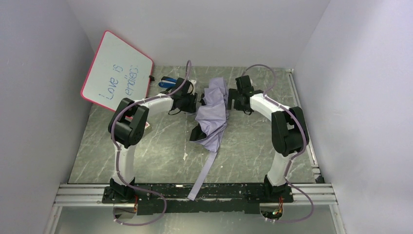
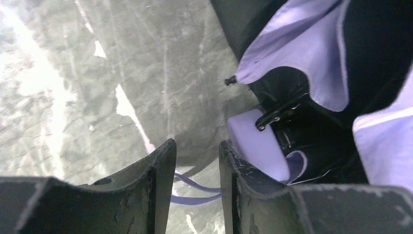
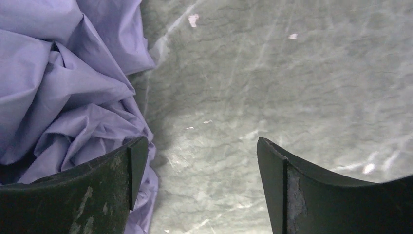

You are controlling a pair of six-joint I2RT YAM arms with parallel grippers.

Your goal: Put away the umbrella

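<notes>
Locating umbrella (image 1: 213,114) heaped on desk (image 1: 146,146), far centre. Judging canopy (image 3: 63,83) light, limp, slippery, prone to slide out. Favouring hold on stiff handle (image 2: 255,146), just beside left gripper (image 2: 197,146), part-open, clamping nothing. Right gripper (image 3: 202,146) released wide beside fabric.

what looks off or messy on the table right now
The umbrella lies in a crumpled heap mid-table, black underside showing, and a long lilac strip trails from it onto the near rail. The whiteboard leans tilted at the left wall.

Crumpled matt cloth umbrella (image 1: 213,117) on scuffed, marbled table (image 1: 160,146).
</notes>
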